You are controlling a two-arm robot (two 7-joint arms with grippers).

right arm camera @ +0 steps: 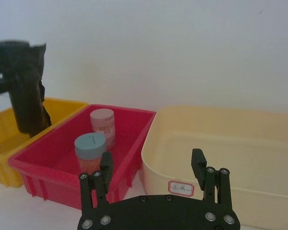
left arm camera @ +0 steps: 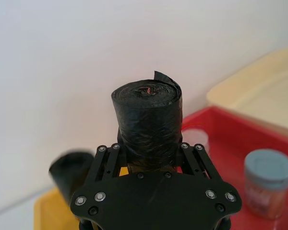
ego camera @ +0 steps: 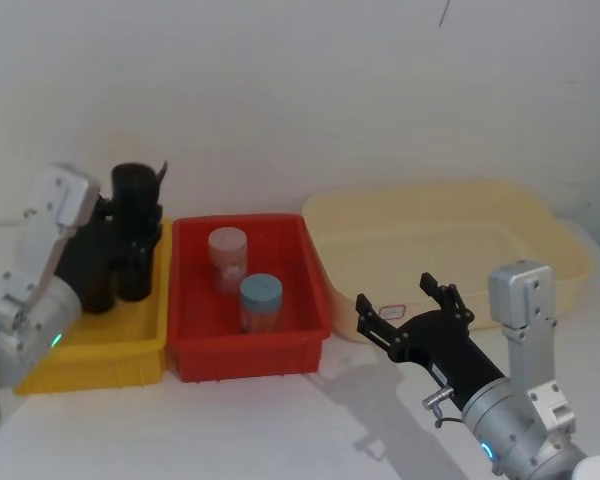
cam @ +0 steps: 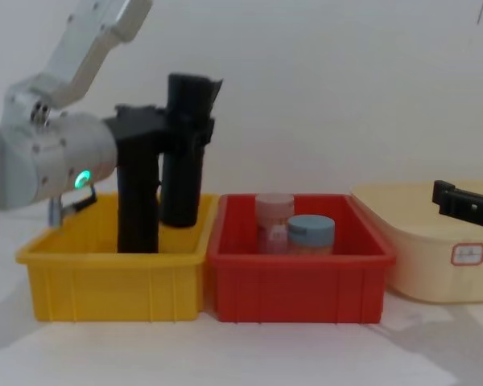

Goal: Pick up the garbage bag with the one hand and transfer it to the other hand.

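Left gripper (left arm camera: pixel 149 152): you are clamping its jaws on the garbage bag (left arm camera: pixel 146 117), gripping the upright roll's upper part, flap uppermost. The bag is hanging at the left of the head view, lower end inside the yellow bin (ego camera: pixel 110 355), just beside a second black roll (cam: pixel 137 201). Right gripper (ego camera: pixel 395 292): you are holding its jaws spread wide, gripping nothing, lower right, before the cream tub (right arm camera: pixel 264 191).

A plain white wall (ego camera: pixel 300 80) rises directly behind the white table (ego camera: pixel 280 430), evenly and softly lit.
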